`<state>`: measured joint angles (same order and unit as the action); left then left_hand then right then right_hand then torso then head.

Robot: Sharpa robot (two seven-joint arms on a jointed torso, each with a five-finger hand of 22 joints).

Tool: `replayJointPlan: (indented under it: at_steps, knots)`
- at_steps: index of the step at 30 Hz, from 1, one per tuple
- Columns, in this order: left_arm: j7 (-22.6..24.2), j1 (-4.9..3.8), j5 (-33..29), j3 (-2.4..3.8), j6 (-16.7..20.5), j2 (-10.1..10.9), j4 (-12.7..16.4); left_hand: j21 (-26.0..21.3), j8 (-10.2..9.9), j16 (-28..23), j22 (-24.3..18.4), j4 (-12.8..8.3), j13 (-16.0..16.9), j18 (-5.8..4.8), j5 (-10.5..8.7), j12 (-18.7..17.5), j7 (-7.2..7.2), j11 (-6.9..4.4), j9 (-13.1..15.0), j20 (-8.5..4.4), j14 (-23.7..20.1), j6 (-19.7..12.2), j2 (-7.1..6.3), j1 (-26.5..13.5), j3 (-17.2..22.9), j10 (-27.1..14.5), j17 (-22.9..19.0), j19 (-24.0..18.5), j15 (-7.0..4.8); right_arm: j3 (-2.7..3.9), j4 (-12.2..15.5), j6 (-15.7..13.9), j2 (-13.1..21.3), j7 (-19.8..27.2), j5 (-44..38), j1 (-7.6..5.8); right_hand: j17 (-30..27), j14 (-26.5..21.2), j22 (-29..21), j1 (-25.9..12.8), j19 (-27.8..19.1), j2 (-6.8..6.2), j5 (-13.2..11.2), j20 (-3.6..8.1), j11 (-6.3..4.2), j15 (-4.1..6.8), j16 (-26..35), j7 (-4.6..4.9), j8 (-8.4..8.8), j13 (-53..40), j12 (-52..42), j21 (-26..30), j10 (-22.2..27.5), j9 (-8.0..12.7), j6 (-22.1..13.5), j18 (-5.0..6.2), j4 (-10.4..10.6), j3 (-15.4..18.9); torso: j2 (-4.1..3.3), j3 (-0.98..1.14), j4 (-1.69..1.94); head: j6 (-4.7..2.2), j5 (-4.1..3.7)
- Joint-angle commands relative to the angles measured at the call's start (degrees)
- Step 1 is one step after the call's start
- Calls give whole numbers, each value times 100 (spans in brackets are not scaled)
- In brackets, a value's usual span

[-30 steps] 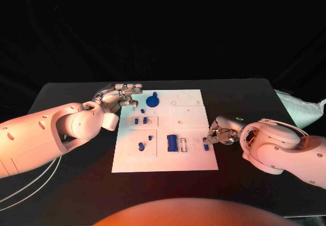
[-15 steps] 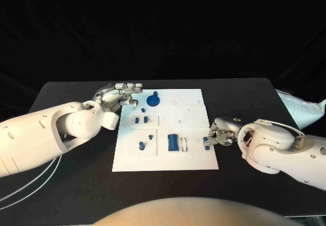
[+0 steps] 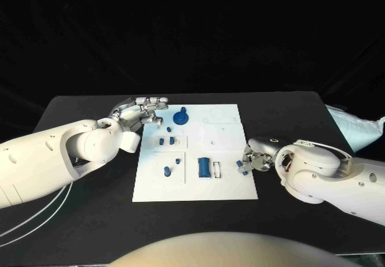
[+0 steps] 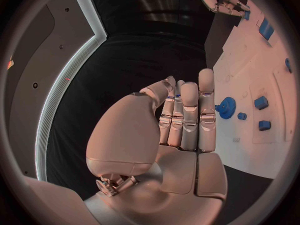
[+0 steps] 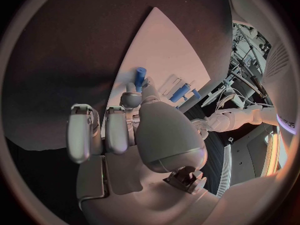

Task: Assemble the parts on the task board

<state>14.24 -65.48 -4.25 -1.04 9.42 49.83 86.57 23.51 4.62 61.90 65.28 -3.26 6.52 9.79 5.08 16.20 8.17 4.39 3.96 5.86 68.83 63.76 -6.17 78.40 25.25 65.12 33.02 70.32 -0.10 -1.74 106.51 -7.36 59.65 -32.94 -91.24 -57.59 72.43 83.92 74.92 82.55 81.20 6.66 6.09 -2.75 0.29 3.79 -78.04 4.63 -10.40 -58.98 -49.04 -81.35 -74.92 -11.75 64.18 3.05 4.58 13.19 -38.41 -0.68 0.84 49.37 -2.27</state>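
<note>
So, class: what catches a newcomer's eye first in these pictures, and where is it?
First, the white board in the middle of the black table, dotted with small blue parts. Next, the right hand at the board's right edge, pinching a small blue peg. The left hand sits at the board's far left corner, beside a blue gear.

Dim room, warm-lit fisheye wrist views
</note>
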Motion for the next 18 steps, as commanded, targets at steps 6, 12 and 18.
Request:
replayJointPlan:
  at_steps: [6,12,18]
  knots:
    - [10,-2,23,3,-130,-4,6,-24,7,-26,-8,6,11,57,-1,45,-4,0,4,-7,-61,-43,35,-38,27,-66,-31,-42,12,-59,-186,718,-204,-49,-809,161,-4,285,236,432,-3,-21,-301,29,-39,12,39,-3,46,86,147,38,51,25,25,31,-353,-228,2,-2,3,20,18]
    - [8,-2,23,2,-135,-2,7,-24,7,-26,-8,6,11,57,-1,45,-4,0,4,-7,-61,-43,35,-38,27,-66,-31,-42,12,-62,-252,807,-293,-48,-1007,212,-18,279,225,350,-12,-63,-303,19,-20,-3,56,16,73,119,198,49,49,34,29,33,-348,-228,2,-2,-3,15,12]
    - [4,-2,23,2,-135,0,11,-24,7,-26,-8,6,11,57,-1,45,-4,0,4,-7,-61,-43,35,-38,27,-66,-31,-42,12,-63,-282,691,-295,-57,-914,227,-13,282,219,183,-14,7,114,8,-7,1,62,-12,130,147,250,57,42,52,24,36,-267,-316,3,-5,4,14,-9]
